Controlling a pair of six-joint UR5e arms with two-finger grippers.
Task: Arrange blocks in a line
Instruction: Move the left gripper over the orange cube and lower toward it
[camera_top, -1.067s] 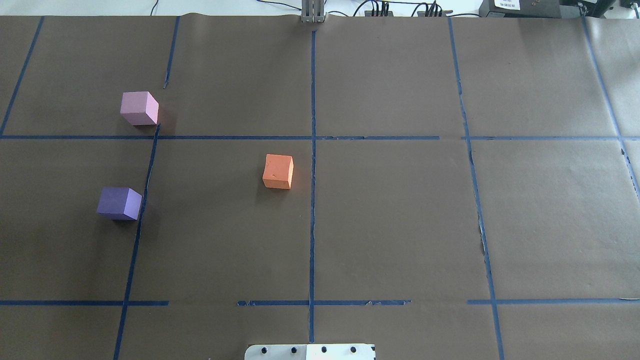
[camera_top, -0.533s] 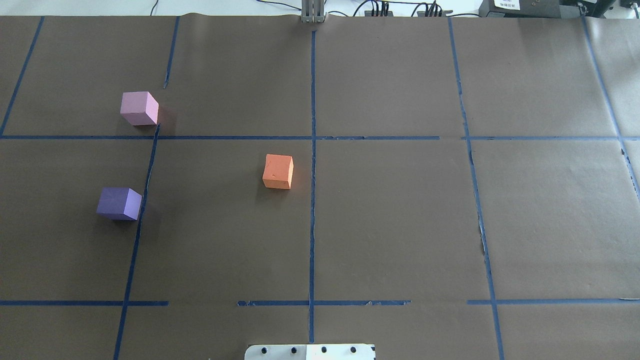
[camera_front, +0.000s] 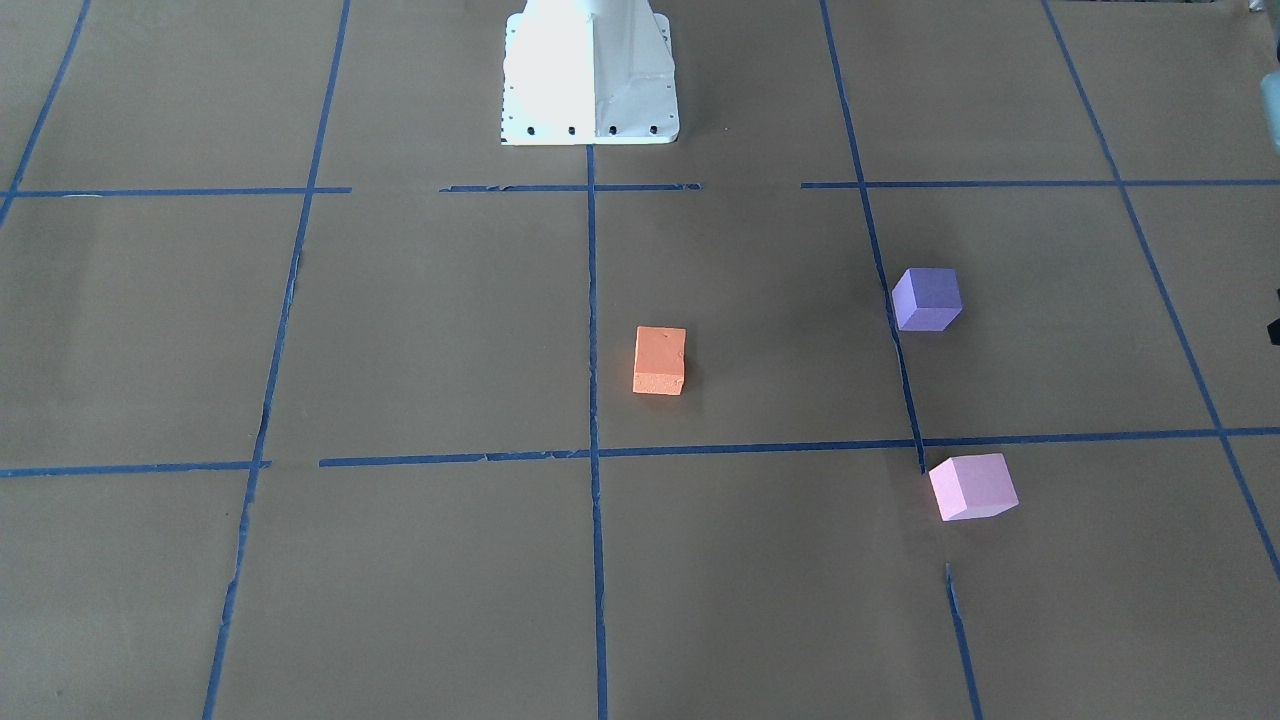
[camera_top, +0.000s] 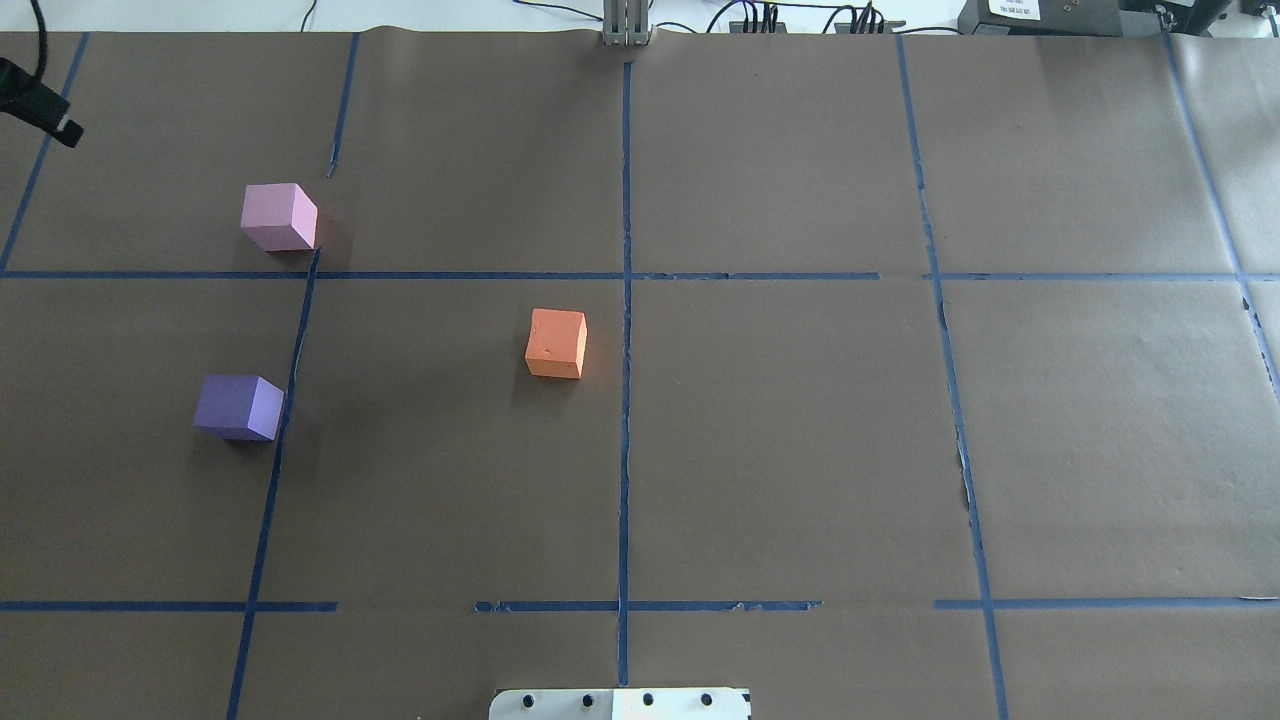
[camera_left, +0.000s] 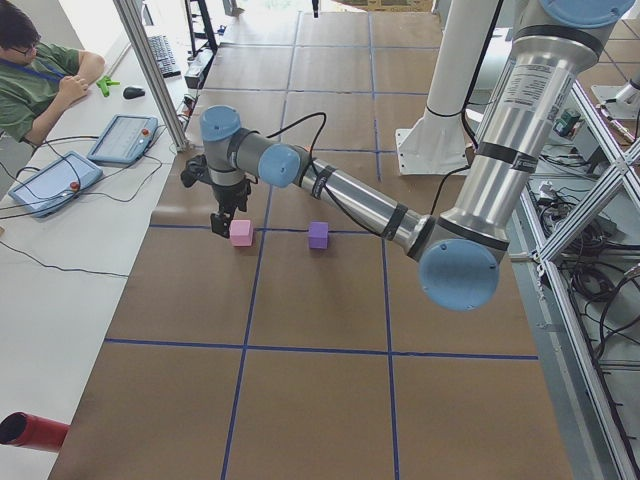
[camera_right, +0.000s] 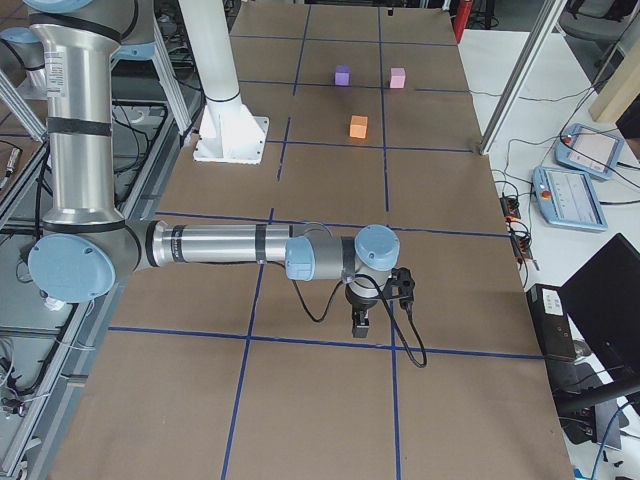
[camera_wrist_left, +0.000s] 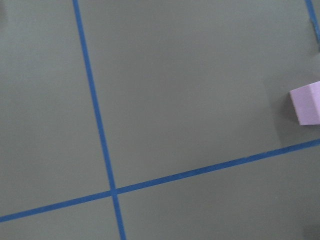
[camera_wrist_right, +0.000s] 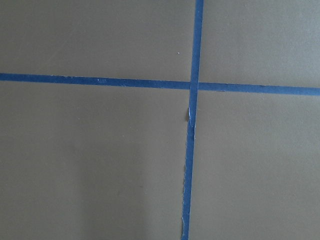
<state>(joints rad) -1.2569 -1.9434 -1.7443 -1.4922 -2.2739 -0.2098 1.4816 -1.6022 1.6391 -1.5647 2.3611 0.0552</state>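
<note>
Three cubes lie apart on the brown paper. The light pink block (camera_top: 279, 217) is at the far left, the violet-purple block (camera_top: 239, 407) nearer on the left, and the orange block (camera_top: 556, 343) near the centre line. My left gripper (camera_left: 219, 228) hangs just left of the pink block (camera_left: 241, 233), apart from it. Only a dark part of it (camera_top: 42, 105) shows in the overhead view, but it is open. The left wrist view catches the pink block (camera_wrist_left: 307, 104) at its right edge. My right gripper (camera_right: 362, 322) hangs far from the blocks, and I cannot tell its state.
Blue tape lines (camera_top: 625, 300) divide the paper into squares. A white post (camera_front: 588, 75) stands at the near middle edge. An operator (camera_left: 35, 75) sits at a side table with tablets (camera_left: 122, 138) beyond the far edge.
A dark part of my left gripper has come into the overhead view at the top left edge. The three blocks have not moved.
</note>
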